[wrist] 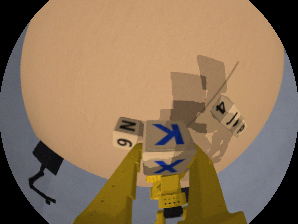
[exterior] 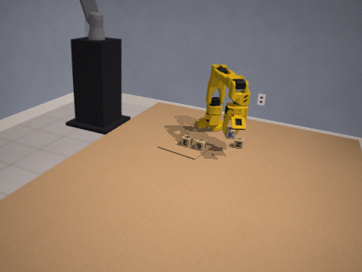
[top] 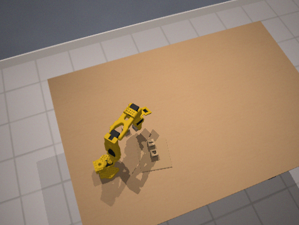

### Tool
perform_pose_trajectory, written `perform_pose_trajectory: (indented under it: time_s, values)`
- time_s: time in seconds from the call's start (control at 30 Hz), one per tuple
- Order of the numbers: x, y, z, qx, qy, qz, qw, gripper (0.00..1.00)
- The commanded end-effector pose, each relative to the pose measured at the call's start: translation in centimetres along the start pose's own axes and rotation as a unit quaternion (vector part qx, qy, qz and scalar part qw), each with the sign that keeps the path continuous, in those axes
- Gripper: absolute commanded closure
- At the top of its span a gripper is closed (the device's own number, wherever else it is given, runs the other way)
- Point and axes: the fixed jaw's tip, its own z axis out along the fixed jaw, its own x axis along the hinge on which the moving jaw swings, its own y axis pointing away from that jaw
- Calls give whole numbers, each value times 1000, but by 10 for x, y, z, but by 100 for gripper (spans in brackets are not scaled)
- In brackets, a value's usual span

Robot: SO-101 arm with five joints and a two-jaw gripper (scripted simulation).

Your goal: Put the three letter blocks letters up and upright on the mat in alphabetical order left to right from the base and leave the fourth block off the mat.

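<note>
My gripper is shut on a pale block with a blue K and holds it a little above the table, to the right of the mat in the exterior view. A block showing N and 6 on its sides lies on the table just beside and below it. Two blocks lie side by side on the thin tan mat: one with J on top and one with P on top. One of them shows a 4 in the wrist view.
The yellow arm's base stands close behind the mat. A black pedestal stands on the tiled floor beyond the table's left side. The wide tan table top stretches away from the base.
</note>
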Motion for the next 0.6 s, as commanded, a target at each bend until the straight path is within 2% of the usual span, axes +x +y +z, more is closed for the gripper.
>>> perform_pose_trajectory:
  time_s: [0.0, 0.57]
  values:
    - [-8, -2, -14, -11, -38, -8, 999, 100]
    - [-12, -24, -13, -5, -39, -68, 997, 100]
